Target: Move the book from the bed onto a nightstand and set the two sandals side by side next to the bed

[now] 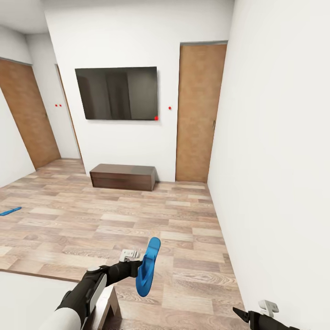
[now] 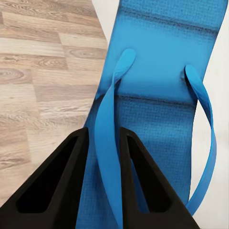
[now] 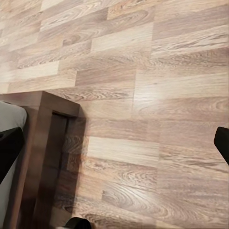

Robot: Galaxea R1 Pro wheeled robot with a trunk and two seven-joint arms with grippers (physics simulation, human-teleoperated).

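A bright blue thin flip-flop sandal (image 1: 147,268) is held clear of the brown wood-plank floor (image 1: 137,220) at the lower centre of the head view, the black left gripper (image 2: 104,183) being clamped on one slim strap only, as the left wrist view shows. With so narrow a hold, the sandal could be swung or slipped loose and dropped askew. The second blue sandal (image 1: 10,211) lies well apart at the left edge, and the right gripper (image 1: 250,315), glimpsed at the lower right, appears empty, though its state cannot be told.
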